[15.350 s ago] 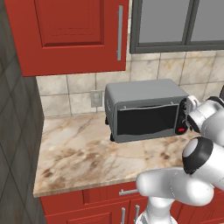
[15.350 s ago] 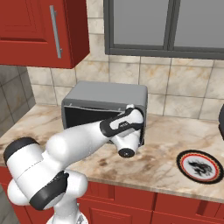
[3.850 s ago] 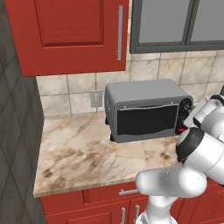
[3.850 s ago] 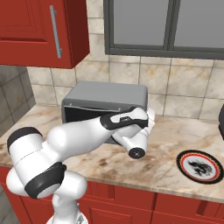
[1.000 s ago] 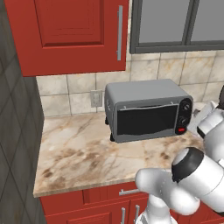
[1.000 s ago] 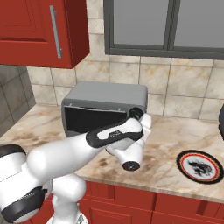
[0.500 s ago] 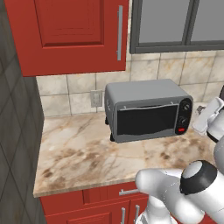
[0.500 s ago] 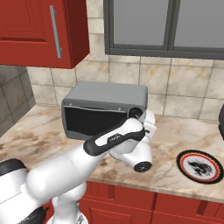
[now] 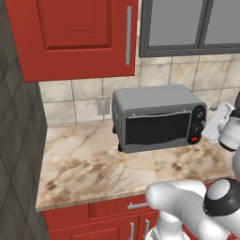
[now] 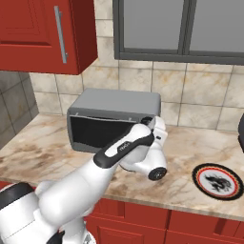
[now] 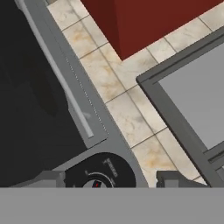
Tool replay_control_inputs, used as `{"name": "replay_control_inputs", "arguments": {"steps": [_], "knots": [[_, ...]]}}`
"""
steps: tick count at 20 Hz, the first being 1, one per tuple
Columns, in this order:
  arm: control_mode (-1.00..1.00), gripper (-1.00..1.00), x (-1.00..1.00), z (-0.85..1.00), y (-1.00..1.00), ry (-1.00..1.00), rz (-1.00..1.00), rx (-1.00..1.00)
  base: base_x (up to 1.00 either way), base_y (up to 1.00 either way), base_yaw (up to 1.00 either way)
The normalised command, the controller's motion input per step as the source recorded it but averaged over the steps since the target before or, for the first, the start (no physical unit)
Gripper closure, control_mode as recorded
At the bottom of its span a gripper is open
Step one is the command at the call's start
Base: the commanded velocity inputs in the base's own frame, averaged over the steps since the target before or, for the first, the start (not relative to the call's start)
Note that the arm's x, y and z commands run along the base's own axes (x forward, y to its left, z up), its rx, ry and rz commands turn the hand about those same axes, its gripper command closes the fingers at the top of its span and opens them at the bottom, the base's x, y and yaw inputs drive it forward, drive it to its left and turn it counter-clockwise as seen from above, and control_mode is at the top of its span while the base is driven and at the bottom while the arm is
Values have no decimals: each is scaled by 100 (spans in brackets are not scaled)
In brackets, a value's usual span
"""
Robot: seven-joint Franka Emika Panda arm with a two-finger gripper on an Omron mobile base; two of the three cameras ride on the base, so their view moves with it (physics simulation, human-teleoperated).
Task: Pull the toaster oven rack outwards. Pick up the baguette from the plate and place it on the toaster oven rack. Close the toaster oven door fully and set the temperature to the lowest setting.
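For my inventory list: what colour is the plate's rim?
Black, with a red ring inside it around a white centre with a black pattern; clearest in the right base view.

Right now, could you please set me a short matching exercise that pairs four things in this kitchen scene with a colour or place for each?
Things:
1. toaster oven door
2. plate
3. upper cabinet
4. toaster oven

Descriptions:
A. red, hanging above the counter
B. grey metal box against the tiled wall
C. dark glass, shut
D. round with a black rim, on the counter to the oven's right

Pairs: 1-C, 2-D, 3-A, 4-B
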Motion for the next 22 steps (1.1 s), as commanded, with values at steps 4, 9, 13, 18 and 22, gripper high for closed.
{"name": "replay_control_inputs", "arguments": {"steps": [4, 9, 13, 18, 22], "knots": [[-100, -100, 8, -11, 1, 8, 0, 0, 0, 0, 0], [-100, -100, 0, -1, 0, 1, -6, 0, 0, 0, 0], [-100, -100, 10, -1, 0, 0, -12, 0, 0, 0, 0], [-100, -100, 23, -8, 0, 0, -14, 0, 0, 0, 0], [-100, -100, 15, 0, 0, 3, -12, 1, 0, 0, 0]]}}
